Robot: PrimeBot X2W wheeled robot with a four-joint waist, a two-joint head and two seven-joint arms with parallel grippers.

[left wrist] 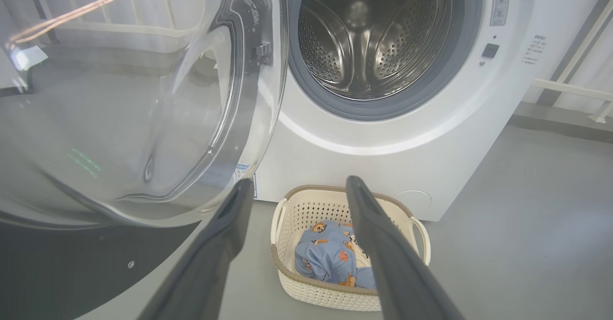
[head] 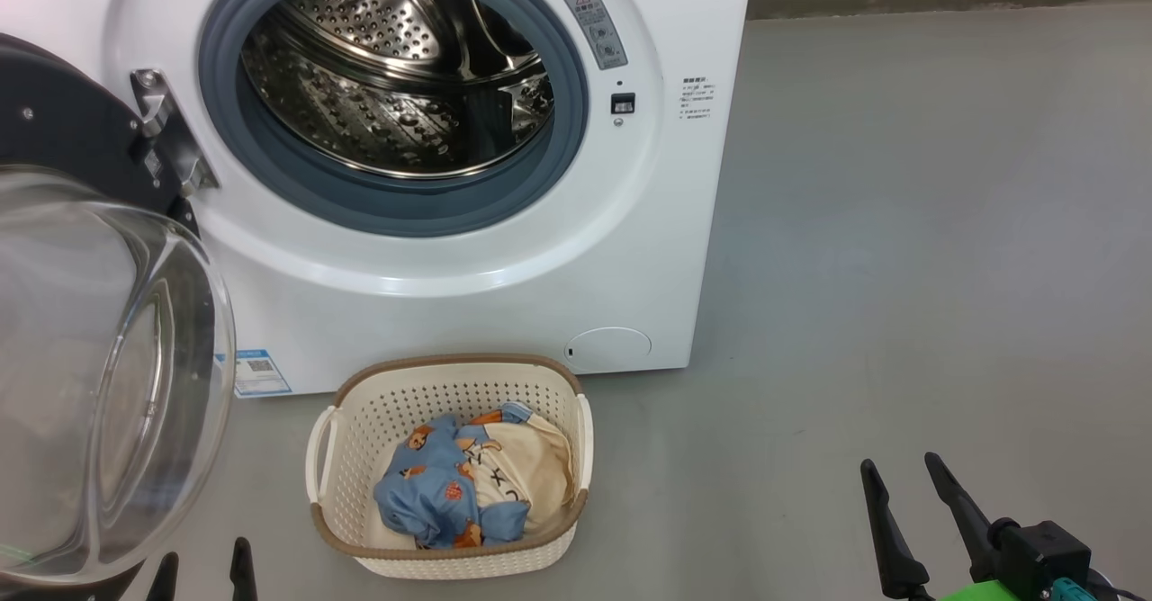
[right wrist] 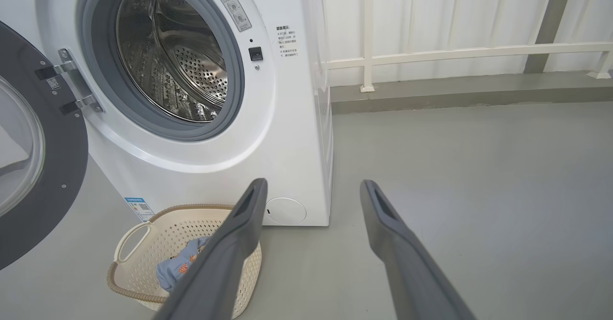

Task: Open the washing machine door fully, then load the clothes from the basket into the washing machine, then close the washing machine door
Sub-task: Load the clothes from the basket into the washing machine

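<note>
Head view showed the cream perforated plastic basket (head: 387, 412) of blue bear-print clothes (head: 432, 484) between the left gripper (head: 203, 551) and right gripper (head: 899, 462), both spread wide, empty.

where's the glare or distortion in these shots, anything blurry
Head view: sharp, even light, bright reflections in the steel drum. Left wrist view: the glass of the washing machine door sits close, warping what's behind it, with an orange glare streak. Right wrist view: wide-angle bows the side of the washing machine and the railing.
</note>
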